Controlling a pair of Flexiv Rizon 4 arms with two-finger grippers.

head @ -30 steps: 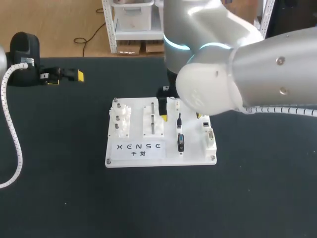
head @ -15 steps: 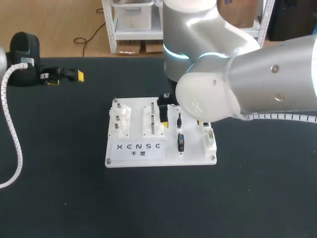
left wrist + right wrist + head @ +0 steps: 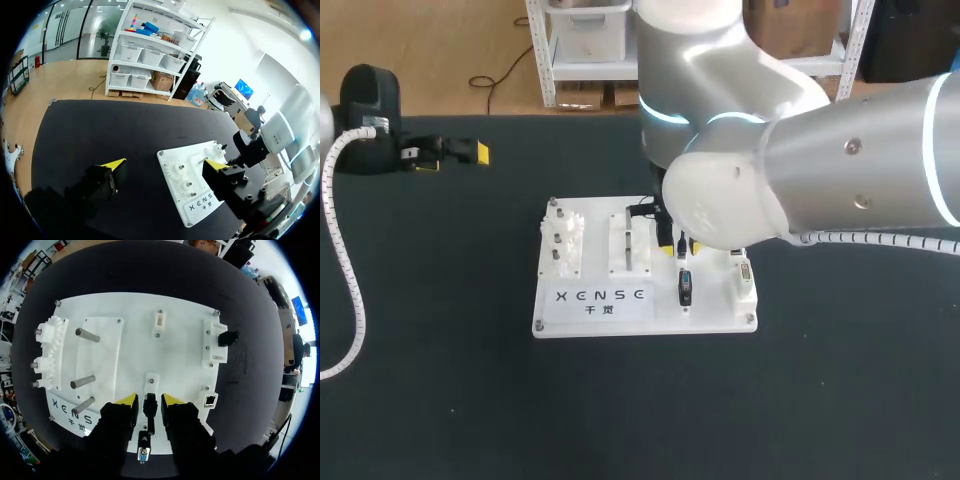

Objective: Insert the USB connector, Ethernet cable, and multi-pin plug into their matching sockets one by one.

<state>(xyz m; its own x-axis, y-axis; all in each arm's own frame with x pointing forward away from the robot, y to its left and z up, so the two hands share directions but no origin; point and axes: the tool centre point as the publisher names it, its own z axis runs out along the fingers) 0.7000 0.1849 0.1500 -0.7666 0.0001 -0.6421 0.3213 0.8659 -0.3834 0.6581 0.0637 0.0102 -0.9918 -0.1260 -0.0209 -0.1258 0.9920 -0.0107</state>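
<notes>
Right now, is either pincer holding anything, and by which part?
Nothing is held. The right pincer straddles the black plug on the white board, with a gap on each side. The left pincer is open, nothing between its fingers.

A black matte table [image 3: 440, 380] carries one white rectangular plastic fixture board [image 3: 710, 318] (lying flat, near the middle).

From the head camera we lose the right gripper [image 3: 149, 401] and the back middle of the board [image 3: 620, 322] behind our right arm [image 3: 800, 180], and in the left wrist view a finger [image 3: 227, 182] of our left gripper [image 3: 166, 163] covers one side of that board.
</notes>
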